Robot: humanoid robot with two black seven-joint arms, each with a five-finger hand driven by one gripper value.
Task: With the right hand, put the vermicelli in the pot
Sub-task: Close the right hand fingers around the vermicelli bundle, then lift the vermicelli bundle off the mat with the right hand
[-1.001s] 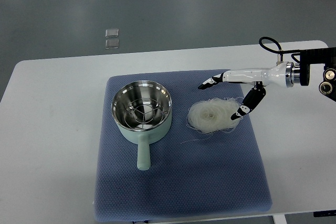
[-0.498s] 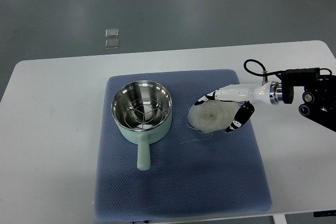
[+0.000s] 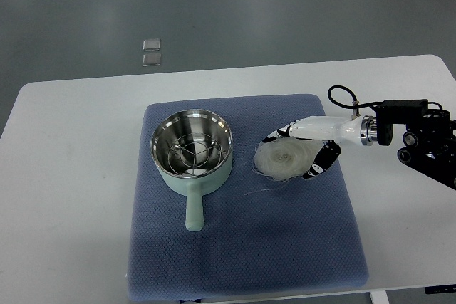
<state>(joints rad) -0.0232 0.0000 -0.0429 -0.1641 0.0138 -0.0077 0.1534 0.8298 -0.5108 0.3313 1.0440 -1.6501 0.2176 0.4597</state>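
Vermicelli (image 3: 283,159): a pale, round nest of fine strands lying on the blue mat (image 3: 242,247), just right of the pot, with a few loose strands trailing off its lower left edge. Pot (image 3: 192,149): mint-green outside and steel inside, upright on the left half of the mat, its handle (image 3: 193,211) pointing toward the near edge; a wire rack shows at its bottom. Right hand (image 3: 303,149): reaching in from the right edge over the white table (image 3: 71,176), its fingers (image 3: 279,133) along the far side of the nest and its thumb (image 3: 318,164) at the near right side, closed around the vermicelli, which rests on the mat.
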